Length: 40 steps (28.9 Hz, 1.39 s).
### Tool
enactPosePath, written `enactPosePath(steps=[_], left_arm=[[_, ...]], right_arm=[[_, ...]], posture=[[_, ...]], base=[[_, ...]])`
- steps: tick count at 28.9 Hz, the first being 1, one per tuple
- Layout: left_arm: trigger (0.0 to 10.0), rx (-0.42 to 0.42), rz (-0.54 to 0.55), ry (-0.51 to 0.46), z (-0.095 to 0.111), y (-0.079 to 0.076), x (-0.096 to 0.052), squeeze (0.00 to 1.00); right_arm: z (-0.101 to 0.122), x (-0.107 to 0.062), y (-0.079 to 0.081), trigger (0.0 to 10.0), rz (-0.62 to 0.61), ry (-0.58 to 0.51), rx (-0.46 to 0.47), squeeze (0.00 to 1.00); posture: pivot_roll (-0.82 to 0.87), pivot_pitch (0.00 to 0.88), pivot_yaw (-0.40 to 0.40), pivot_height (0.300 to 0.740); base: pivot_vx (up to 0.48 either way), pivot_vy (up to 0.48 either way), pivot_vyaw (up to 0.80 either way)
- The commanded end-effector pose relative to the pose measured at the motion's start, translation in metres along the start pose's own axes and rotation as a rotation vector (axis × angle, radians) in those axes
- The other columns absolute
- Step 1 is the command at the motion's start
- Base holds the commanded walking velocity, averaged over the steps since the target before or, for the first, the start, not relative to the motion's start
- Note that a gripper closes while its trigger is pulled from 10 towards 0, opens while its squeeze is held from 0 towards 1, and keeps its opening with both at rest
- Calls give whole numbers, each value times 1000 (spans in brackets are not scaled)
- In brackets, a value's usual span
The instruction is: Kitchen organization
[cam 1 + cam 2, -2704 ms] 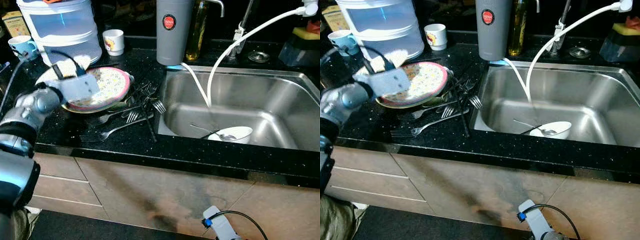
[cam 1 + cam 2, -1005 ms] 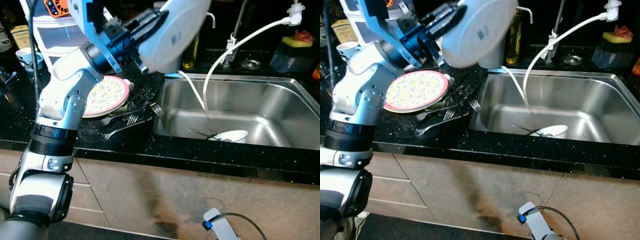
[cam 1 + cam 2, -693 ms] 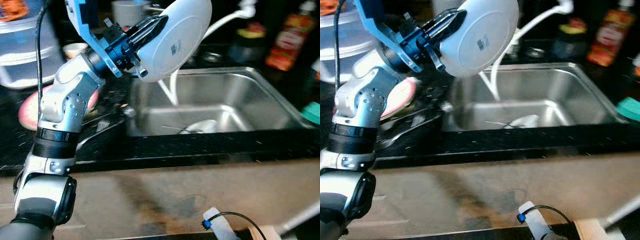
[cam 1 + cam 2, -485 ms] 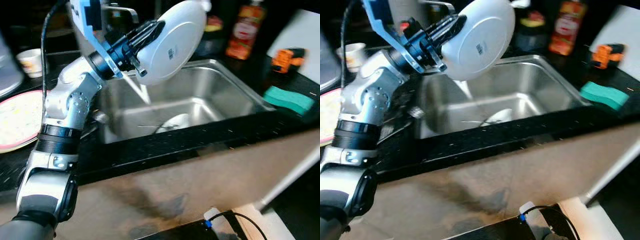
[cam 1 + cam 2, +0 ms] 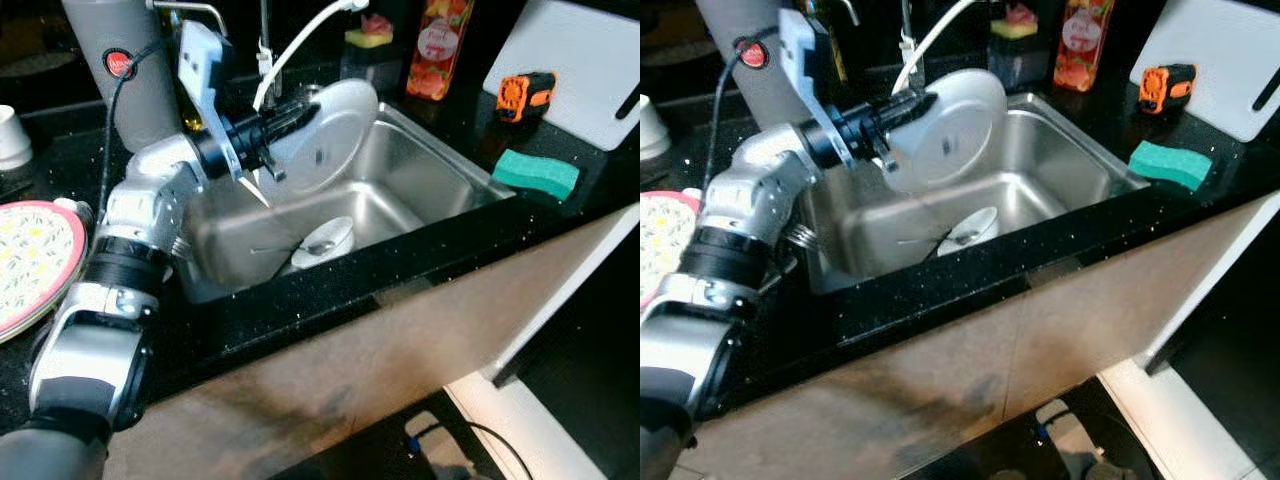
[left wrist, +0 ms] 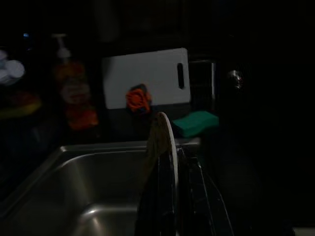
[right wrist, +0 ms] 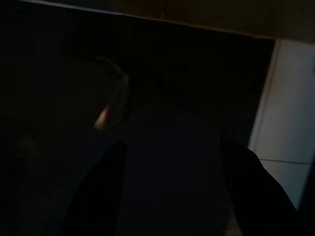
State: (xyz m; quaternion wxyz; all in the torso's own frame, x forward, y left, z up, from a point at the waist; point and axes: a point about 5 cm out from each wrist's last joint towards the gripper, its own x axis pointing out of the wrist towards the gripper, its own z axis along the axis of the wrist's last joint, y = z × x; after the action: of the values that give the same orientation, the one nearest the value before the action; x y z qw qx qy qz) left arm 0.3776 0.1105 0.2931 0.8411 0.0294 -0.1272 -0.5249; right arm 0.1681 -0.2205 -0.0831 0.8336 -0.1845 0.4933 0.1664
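Observation:
My left gripper (image 5: 287,121) is shut on the rim of a white plate (image 5: 325,135), held on edge and tilted above the left half of the steel sink (image 5: 425,180). In the left wrist view the plate's rim (image 6: 166,142) runs upright between my two black fingers. Down in the basin lies a white bowl (image 5: 326,240) with a spoon in it. A floral plate with a pink rim (image 5: 30,260) rests on the black counter at the left. The right wrist view is very dark; my right gripper (image 7: 172,196) hangs there with its fingers apart and nothing between them.
A green sponge (image 5: 535,172), an orange tape measure (image 5: 525,92) and a white cutting board (image 5: 570,60) lie right of the sink. A grey canister (image 5: 125,80), a white hose (image 5: 300,45) and a red bottle (image 5: 440,45) stand behind it. The counter's front edge runs diagonally.
The view has swung to the right. My left arm lifted the white plate off the counter, carried it right and lowered it over the sink.

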Motion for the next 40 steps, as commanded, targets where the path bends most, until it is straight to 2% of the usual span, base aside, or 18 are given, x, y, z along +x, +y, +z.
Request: enactPosePath(steps=[1,3,4,6,10,15,21,22,23,24,29,33,34,35,37,40], left_arm=[[10000,-4,-2,60,-12,4,-1,0],[10000,-4,-2,60,-12,4,-1,0],[10000,-14,-13,99,-18,6,1,0],[10000,-23,-26,116,-21,6,2,0],[10000,-59,-78,229,-43,2,2,0],[10000,-88,-102,277,-56,-3,3,0],[10000,-111,-99,294,-63,-4,5,0],[10000,-124,-90,296,-65,-4,5,906],[10000,-128,-86,295,-65,-3,5,906],[10000,-130,-80,296,-66,-3,5,1000],[10000,-131,-86,290,-65,-4,8,1000],[10000,-65,-120,274,-52,-1,11,1000],[10000,-56,-136,253,-47,-1,12,110],[10000,-34,-162,210,-36,1,13,0],[10000,40,-208,116,-11,3,14,0],[10000,196,-170,41,14,7,8,0]], right_arm=[[-2,1,5,10000,12,0,-13,0],[-2,1,5,10000,12,0,-13,0],[-5,0,6,10000,12,1,-13,0],[-6,0,6,10000,12,1,-13,0],[-10,-1,9,10000,15,3,-10,0],[-12,-1,11,10000,17,3,-8,0],[-14,-1,13,10000,19,0,-7,0],[-14,-1,13,10000,19,-1,-7,0],[-14,-1,13,10000,19,-1,-7,0],[-14,-1,13,10000,19,-2,-7,0],[-14,-1,14,10000,18,-5,-7,0],[-12,-1,13,10000,15,-8,-7,0],[-12,-1,13,10000,15,-8,-7,0],[-11,0,13,10000,14,-9,-8,0],[-9,0,13,10000,14,-10,-8,0],[-7,0,12,10000,14,-12,-9,0]], posture=[[-78,0,55,740],[-78,0,55,740],[-84,15,56,740],[-85,17,57,740],[-94,43,64,740],[-103,56,69,740],[-112,69,75,740],[-113,70,75,740],[-113,70,75,740],[-115,72,76,740],[-119,71,77,740],[-115,65,77,740],[-111,60,77,740],[-106,52,77,740],[-99,44,75,740],[-90,32,70,740]], base=[[0,0,0],[0,0,0],[0,0,0],[0,0,0],[0,0,0],[0,0,0],[0,0,0],[0,0,0],[0,0,0],[0,0,0],[0,0,0],[0,0,0],[0,0,0],[0,0,0],[0,0,0],[0,0,0]])
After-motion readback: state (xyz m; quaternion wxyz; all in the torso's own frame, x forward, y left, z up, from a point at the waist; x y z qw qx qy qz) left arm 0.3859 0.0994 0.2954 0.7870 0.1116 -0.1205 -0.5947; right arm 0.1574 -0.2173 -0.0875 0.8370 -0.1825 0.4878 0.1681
